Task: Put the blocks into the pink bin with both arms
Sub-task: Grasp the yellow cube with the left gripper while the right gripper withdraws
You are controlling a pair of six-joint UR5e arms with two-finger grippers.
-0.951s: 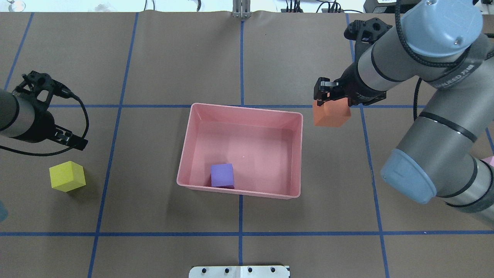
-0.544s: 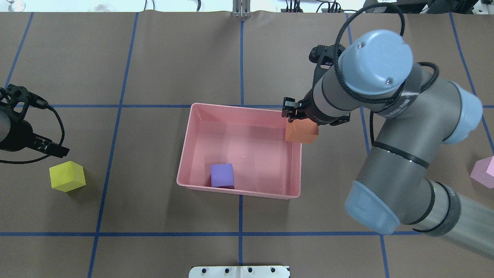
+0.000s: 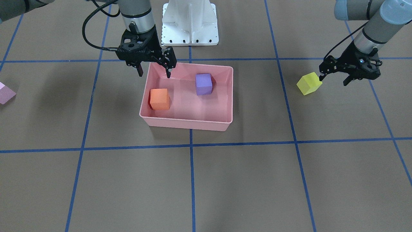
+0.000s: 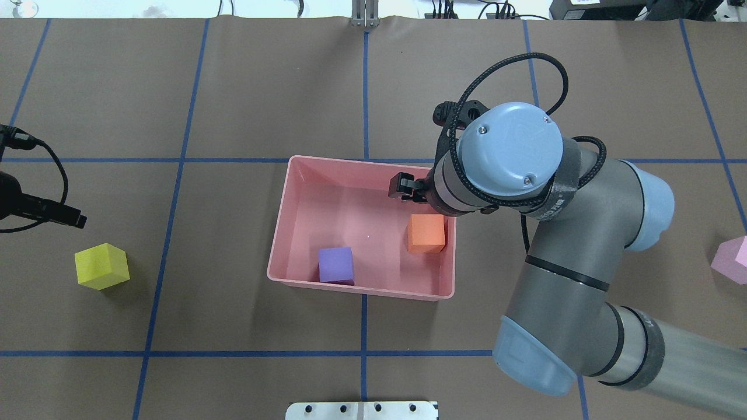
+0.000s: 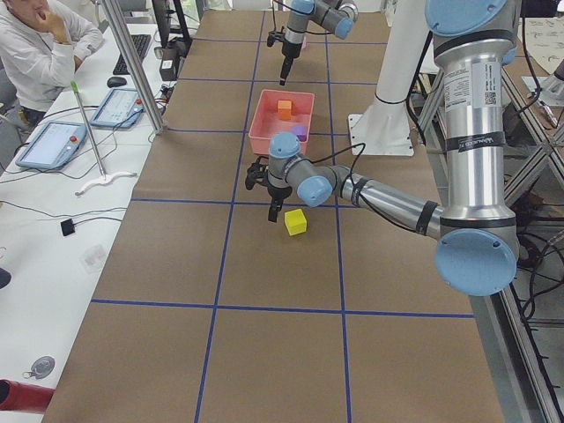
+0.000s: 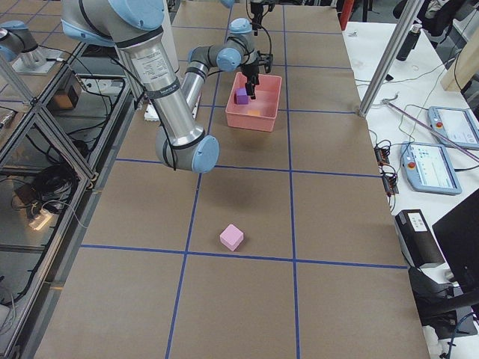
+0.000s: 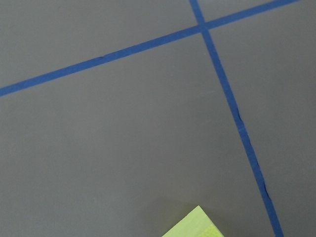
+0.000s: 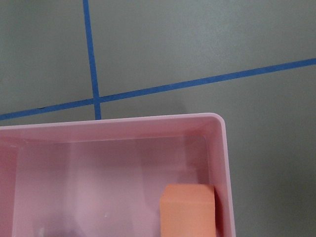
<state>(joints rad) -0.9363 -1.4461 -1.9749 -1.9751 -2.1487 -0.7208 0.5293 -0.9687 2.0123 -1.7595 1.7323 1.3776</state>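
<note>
My right gripper [image 3: 154, 71] spread, empty, over bin [image 3: 186, 125]; orange cube [image 3: 159, 99], purple cube [image 3: 203, 84] lie inside. My left gripper [image 3: 333, 80] spread beside yellow cube [image 3: 309, 83], not around it. Next: straddle, clench. Pink cube [image 6: 231, 237] well apart.

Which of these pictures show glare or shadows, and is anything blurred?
Overhead exterior: the far strip beyond the table is washed out white; the yellow-green cube casts a soft shadow. Right wrist-mounted: the pink bin walls show faint sheen beside the orange cube. Nothing looks blurred.
</note>
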